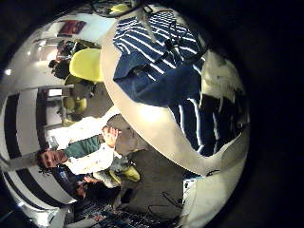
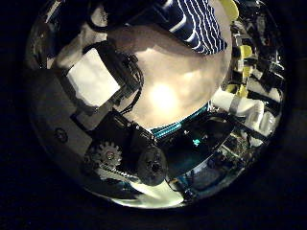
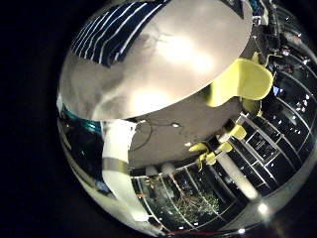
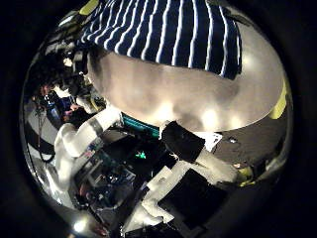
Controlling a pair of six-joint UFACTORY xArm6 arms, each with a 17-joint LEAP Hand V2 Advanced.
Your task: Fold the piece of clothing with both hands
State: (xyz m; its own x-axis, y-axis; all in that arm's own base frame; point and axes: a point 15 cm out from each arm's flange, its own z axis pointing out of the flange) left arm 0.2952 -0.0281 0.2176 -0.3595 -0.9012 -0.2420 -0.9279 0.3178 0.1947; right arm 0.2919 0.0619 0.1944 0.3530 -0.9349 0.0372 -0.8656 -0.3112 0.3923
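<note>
A striped garment point(image 1: 161, 66) lies spread on a round table point(image 1: 152, 119), with a plain dark part folded over its middle. In the left thumb side palm view, my left hand point(image 2: 101, 81) hangs above bare table point(image 2: 168, 91); its fingers are relaxed and hold nothing, and the garment's edge point(image 2: 197, 24) lies off to one side. My right hand point(image 4: 188, 149) is likewise over bare tabletop point(image 4: 168, 94) beside the garment point(image 4: 168, 35), holding nothing. The right little finger side palm view shows one corner of the garment point(image 3: 119, 30) on the table point(image 3: 168, 69).
Chairs point(image 3: 238, 84) stand just past the table's edge, one of them point(image 1: 85, 65) near the garment's side. A white arm part point(image 1: 226, 85) reaches over the table beside the cloth. Desks and screens point(image 4: 139, 127) lie beyond the rim.
</note>
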